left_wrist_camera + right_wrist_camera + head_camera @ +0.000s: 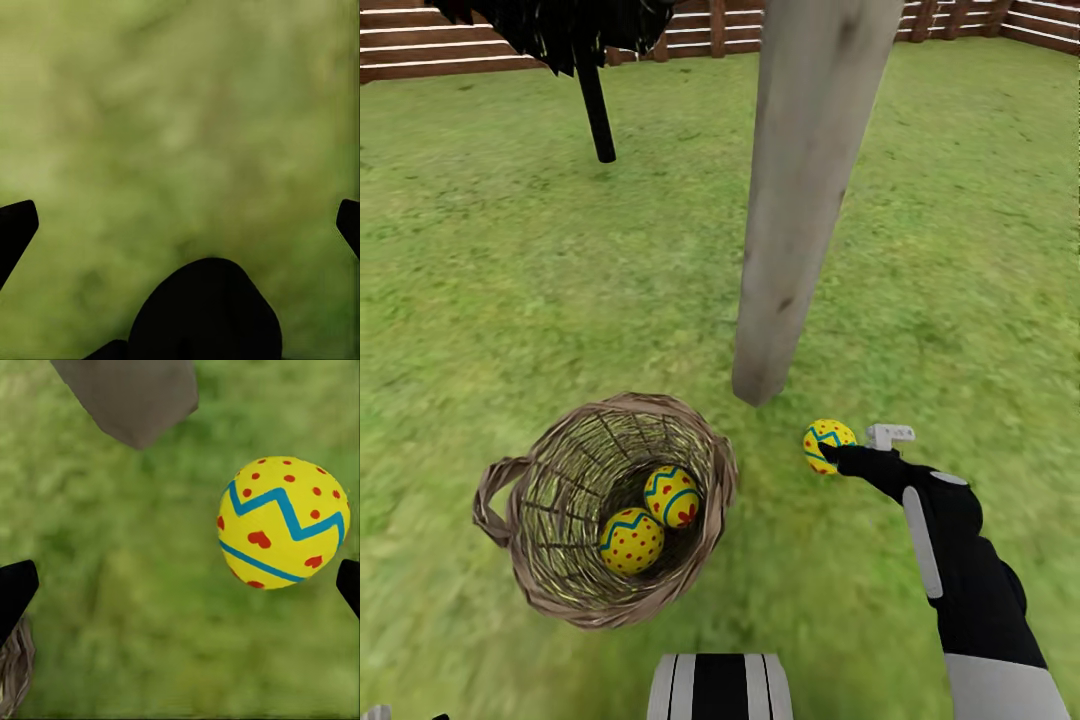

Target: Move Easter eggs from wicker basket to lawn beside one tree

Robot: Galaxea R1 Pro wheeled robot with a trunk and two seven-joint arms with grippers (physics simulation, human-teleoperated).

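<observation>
The wicker basket [702, 560] stands on the lawn [510, 280] and holds two yellow Easter eggs [671, 496] [630, 541] with red dots and blue zigzags. A third egg [826, 443] [281, 521] lies on the grass just right of the foot of the pale tree trunk [800, 200] [131, 394]. My right gripper [860, 445] [180, 585] is at that egg, open, with the egg close to one finger and not clamped. Grass lies under my left gripper [180, 225], which is open and holds nothing.
A dark tree with a thin black trunk [597, 110] stands at the back left. A brown slat fence [420, 40] runs along the far edge. An edge of the basket [13, 667] shows in the right wrist view. Open grass lies all around.
</observation>
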